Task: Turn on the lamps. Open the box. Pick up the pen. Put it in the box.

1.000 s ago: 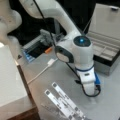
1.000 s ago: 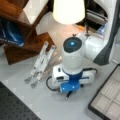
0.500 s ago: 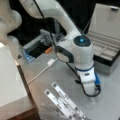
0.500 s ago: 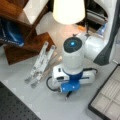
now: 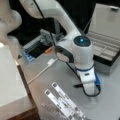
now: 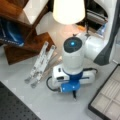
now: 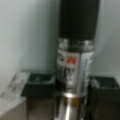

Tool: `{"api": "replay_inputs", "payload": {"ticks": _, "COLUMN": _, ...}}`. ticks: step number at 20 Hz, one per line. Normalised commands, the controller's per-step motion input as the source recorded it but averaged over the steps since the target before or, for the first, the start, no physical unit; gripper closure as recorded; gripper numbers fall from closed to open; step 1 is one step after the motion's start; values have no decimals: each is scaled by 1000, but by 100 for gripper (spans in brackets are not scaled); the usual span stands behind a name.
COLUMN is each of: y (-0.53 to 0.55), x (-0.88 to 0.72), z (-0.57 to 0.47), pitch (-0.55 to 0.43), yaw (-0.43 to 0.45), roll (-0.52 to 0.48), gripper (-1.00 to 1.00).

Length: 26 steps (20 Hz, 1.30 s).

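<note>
The wrist view is filled by the pen [image 7: 75, 62], black at the top with a silvery middle section, standing lengthwise between my two black fingers [image 7: 37, 86]. My gripper [image 7: 72, 86] is shut on the pen, both fingers pressed to its sides, low over the grey table. In both front views the arm's wrist [image 5: 86, 80] [image 6: 71, 80] points straight down and hides the fingers. The box [image 5: 105, 50] stands open at a front view's right, lid up, pale compartments showing; its corner [image 6: 107, 100] appears at a front view's bottom right. The lamp [image 6: 68, 11] glows.
Two long flat white bars [image 5: 65, 100] [image 6: 40, 62] lie close beside the wrist. A white cable [image 5: 42, 71] runs across the table. A wooden shelf [image 6: 22, 32] stands at a front view's left. A white block [image 5: 10, 82] borders the table.
</note>
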Motion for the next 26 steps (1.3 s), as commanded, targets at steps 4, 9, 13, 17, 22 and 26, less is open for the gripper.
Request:
{"api": "replay_inputs", "payload": {"ticks": 4, "y": 110, "x": -266, "z": -95, "pitch": -212, "yaw": 66, "roll": -203, "gripper": 100}}
{"api": "replay_inputs", "payload": {"ticks": 9, "y": 116, "x": -256, "z": -50, "pitch": -104, "yaw": 31, "roll": -171, "gripper": 100}}
{"api": "replay_inputs", "payload": {"ticks": 13, "y": 120, "x": -212, "z": 102, "pitch": -22, "yaw": -5, "roll": -166, "gripper": 100}}
{"api": "replay_inputs", "payload": {"ticks": 17, "y": 131, "x": -153, "z": 161, "pitch": -3, "yaw": -21, "roll": -170, "gripper": 100}}
{"api": "replay_inputs", "payload": {"ticks": 22, "y": 140, "x": -114, "z": 151, "pitch": 31, "yaw": -54, "roll": -149, "gripper": 100}}
{"api": "replay_inputs", "payload": {"ticks": 26, "y": 122, "x": -74, "z": 210, "pitch": 103, "yaw": -105, "roll": -122, "gripper": 100}}
